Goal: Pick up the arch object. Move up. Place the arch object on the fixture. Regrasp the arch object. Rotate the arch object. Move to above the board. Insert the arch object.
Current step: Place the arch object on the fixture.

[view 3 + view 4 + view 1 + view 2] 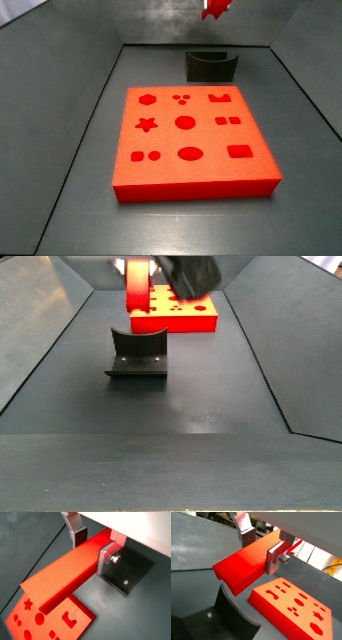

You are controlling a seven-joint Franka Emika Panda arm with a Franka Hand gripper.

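- One board (194, 140) is the largest item we log: a thick red-orange slab flat on the dark floor, well below the gripper (93, 546). Its top carries darker cutouts; in a side view we read a star, circles, ovals and squares. Both wrist views show it (294, 609) apart from the held piece, not touching it.
- Next in size, the arch object (63, 574): a long, bright red bar between the silver fingers (107, 557). We see it project away from the jaws, with a darker face along one long edge in a wrist view (241, 569). In a side view only a small red tip (215, 8) shows at the frame's upper edge; in another the bar (139, 286) hangs upright under the blurred gripper (187, 271).
- Then the fixture (211, 66): a dark block with a concave notch on top, resting on the floor below the gripper and just beyond the board's end. It (138, 354) stands apart from the bar.
- Smallest, the gripper itself: jaws closed, clamping the bar's flat faces, raised clear of floor, fixture and board.
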